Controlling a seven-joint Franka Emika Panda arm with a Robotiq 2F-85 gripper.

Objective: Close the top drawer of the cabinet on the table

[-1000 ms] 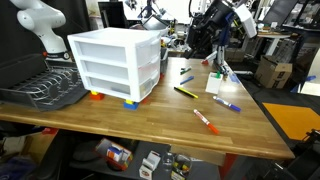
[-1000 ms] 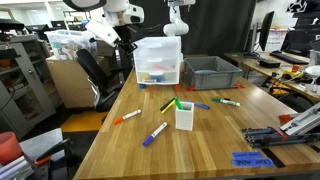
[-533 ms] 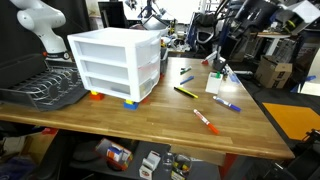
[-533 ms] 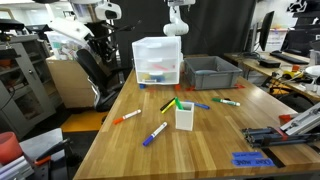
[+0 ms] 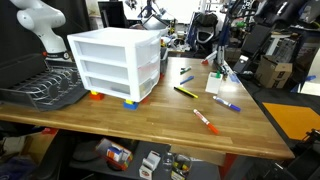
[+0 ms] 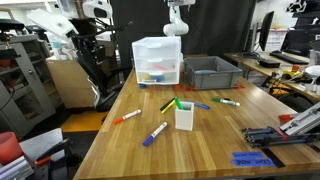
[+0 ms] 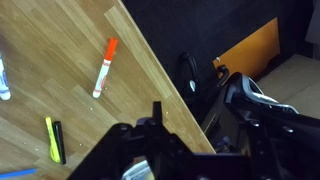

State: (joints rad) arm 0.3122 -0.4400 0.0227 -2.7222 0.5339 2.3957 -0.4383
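Observation:
The white cabinet (image 5: 115, 65) stands on the wooden table (image 5: 170, 115); it also shows at the table's far end (image 6: 158, 62). Its top drawer (image 5: 143, 46) looks flush with the frame, like the two drawers below it. My gripper (image 6: 87, 48) hangs off the table's side, well away from the cabinet and touching nothing. The arm is a dark blur at the top in an exterior view (image 5: 238, 14). In the wrist view the gripper (image 7: 160, 125) is only a dark shape over the table edge; I cannot make out how its jaws stand.
A dark dish rack (image 5: 45, 90) sits beside the cabinet, a grey bin (image 6: 210, 70) on its other side. A white cup (image 6: 184, 115) and loose markers lie mid-table. An orange marker (image 7: 104, 68) lies near the table edge, with dark clutter beyond.
The arm has swung away from the cabinet and out past the table's edge. The cabinet and markers have not moved.

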